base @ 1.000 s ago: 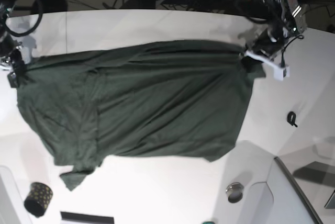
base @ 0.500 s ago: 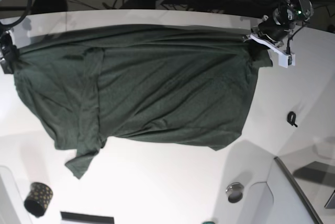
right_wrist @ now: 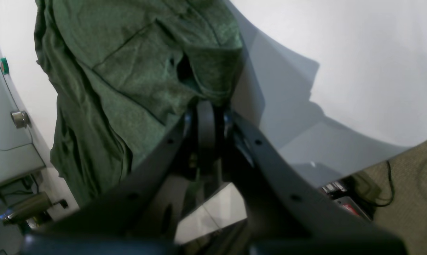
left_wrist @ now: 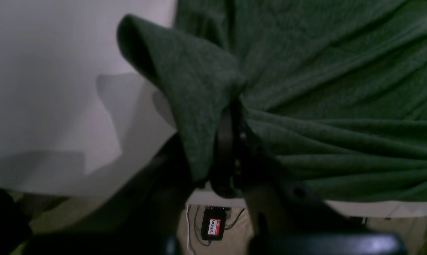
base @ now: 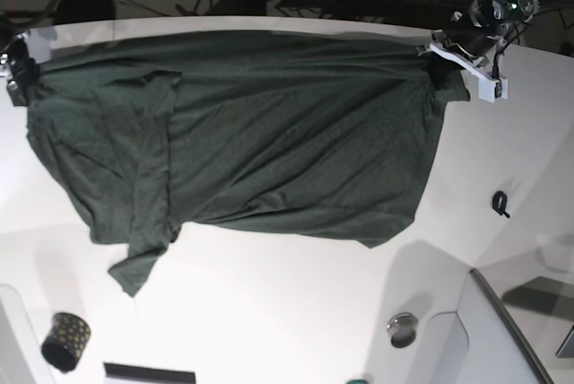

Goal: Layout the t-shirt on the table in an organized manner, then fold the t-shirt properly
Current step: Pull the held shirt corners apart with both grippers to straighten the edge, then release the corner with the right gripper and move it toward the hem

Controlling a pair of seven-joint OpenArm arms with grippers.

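Over far half of white surface [base: 269, 312]: t-shirt [base: 251, 133] stretched between two arms, far edge lifted, near part draping onto surface. Left jaws [left_wrist: 231, 141] pressed together, pinching shirt corner; right jaws [right_wrist: 206, 120] likewise pinching opposite corner by sleeve. Risk: uneven pull or thin pinch lets a corner slip, shirt collapses in heap; near sleeve folded under may set crease. Long axis runs side to side in base view; sleeve end toward right arm, hem end toward left arm.

Black device [left_wrist: 213, 227] on floor, left wrist view: red-and-white label, lettering too blurred to read.
Other surfaces: no legible text.
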